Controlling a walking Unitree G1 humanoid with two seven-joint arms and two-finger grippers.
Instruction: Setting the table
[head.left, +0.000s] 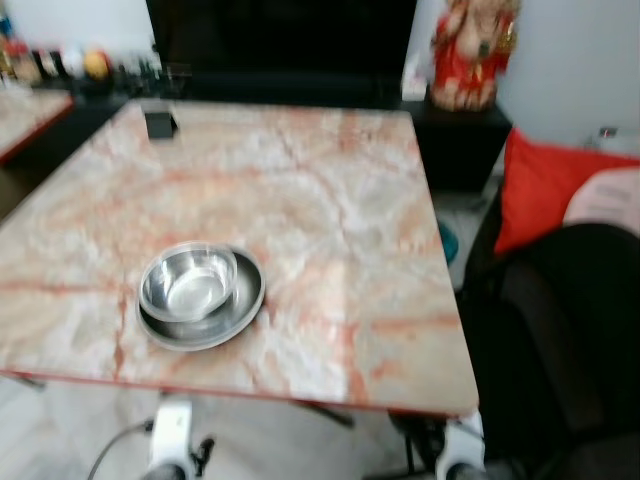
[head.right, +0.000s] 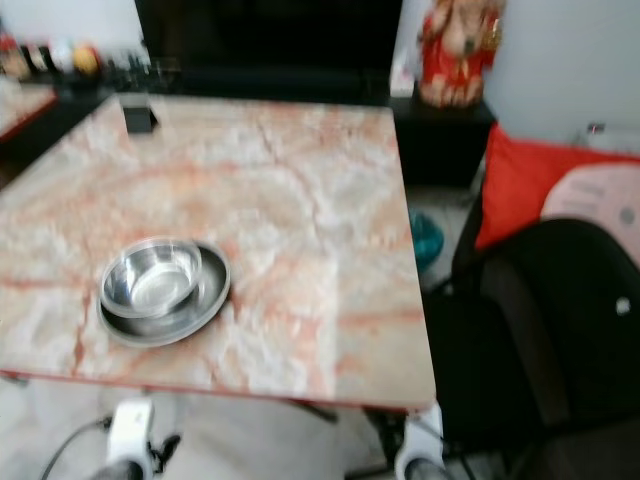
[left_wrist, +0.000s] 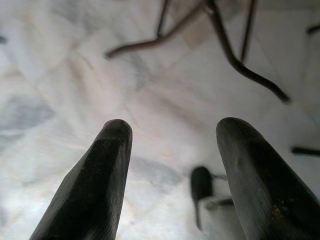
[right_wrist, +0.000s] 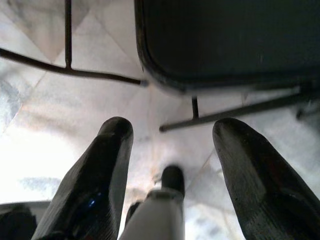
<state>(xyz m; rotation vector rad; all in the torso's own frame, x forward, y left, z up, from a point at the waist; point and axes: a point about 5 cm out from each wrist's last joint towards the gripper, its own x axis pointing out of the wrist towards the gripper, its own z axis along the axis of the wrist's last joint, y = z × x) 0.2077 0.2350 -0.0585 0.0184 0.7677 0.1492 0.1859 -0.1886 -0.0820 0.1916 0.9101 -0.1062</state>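
One steel bowl sits inside one steel plate near the front left part of the marble table. One small black box stands at the far left corner. Both arms hang below the table edge: left pincer and right pincer each spread wide, empty, over the floor.

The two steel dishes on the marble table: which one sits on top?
The deeper steel bowl sits on top; it rests inside the wider, shallower steel plate, whose rim shows around it.
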